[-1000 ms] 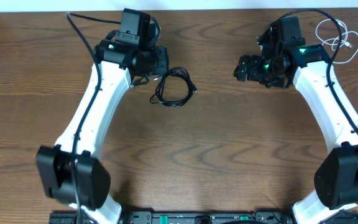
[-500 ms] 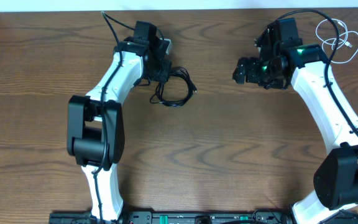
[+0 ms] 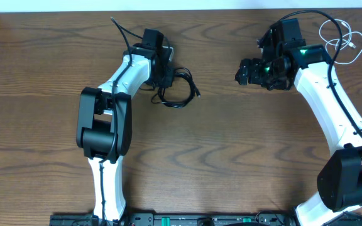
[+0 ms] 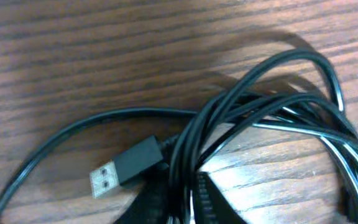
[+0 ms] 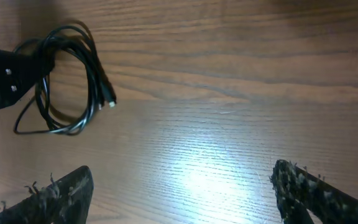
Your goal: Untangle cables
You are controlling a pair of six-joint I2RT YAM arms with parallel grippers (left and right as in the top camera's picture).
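Left hand: at the left edge of the black cable, meeting its loop as seen from overhead. In its wrist camera a dark ribbed finger pad shows at the bottom edge, with several strands running straight onto it. Whether the jaws have closed on a strand cannot be told.
Right hand: spread wide, with nothing between the two fingers; only bare wood shows through the gap. It is to the right of the black cable and well apart from it.
Black cable: thin and glossy, wound into a loose loop of several strands, left of centre in the far half of the surface. The strands cross one another near the left hand, and one strand curves out apart from the bundle.
USB plug: flat black body with a metal tip, lying on the wood just beside the crossed strands, its tip pointing away from them.
Second plug end: small, sticking out at the right side of the loop.
White cable: thin, in small loops at the far right corner, beyond the right arm, well apart from the black cable and from both hands.
Surface: brown wood grain, with a bright patch of glare in the right wrist view.
Left arm: white links and black joints, sharply bent.
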